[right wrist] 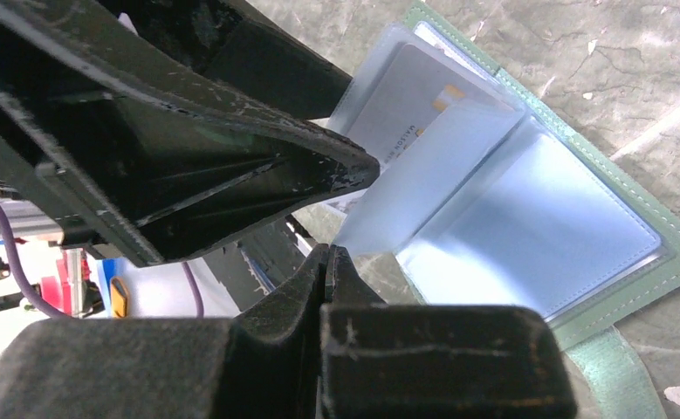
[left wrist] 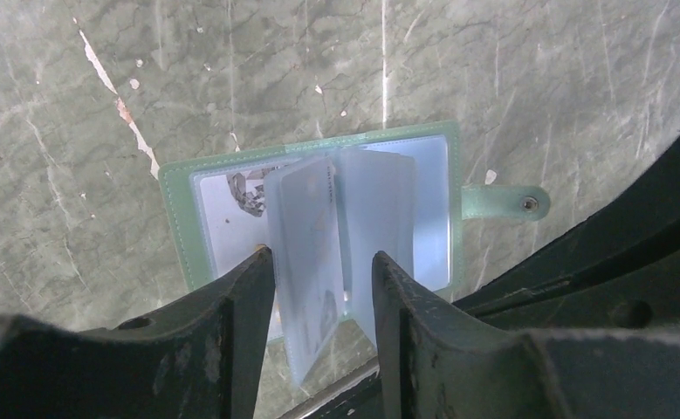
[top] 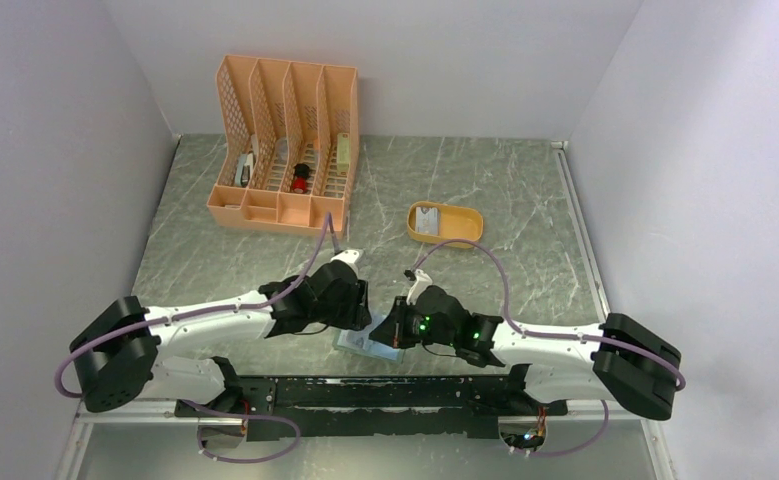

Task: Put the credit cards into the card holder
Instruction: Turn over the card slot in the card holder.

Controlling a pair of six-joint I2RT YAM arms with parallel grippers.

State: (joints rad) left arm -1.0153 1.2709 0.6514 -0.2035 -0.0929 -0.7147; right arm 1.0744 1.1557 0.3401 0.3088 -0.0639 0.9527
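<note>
Centrally, left claw (left wrist: 321, 256) apart astride thin clear sleeve (left wrist: 305, 227), right claw (right wrist: 327, 251) together, sage wallet (left wrist: 175, 218).

From above, the left gripper (top: 363, 303) and right gripper (top: 397, 330) are covering most of the card holder (top: 361, 347). At the left wrist, the fingers (left wrist: 231, 332) are hiding the card holder's near edge. Print on the card (right wrist: 406, 96) inside it is blurring past reading. Far beyond the card holder, things in the peach organizer (top: 233, 100) are showing too small to name.
</note>
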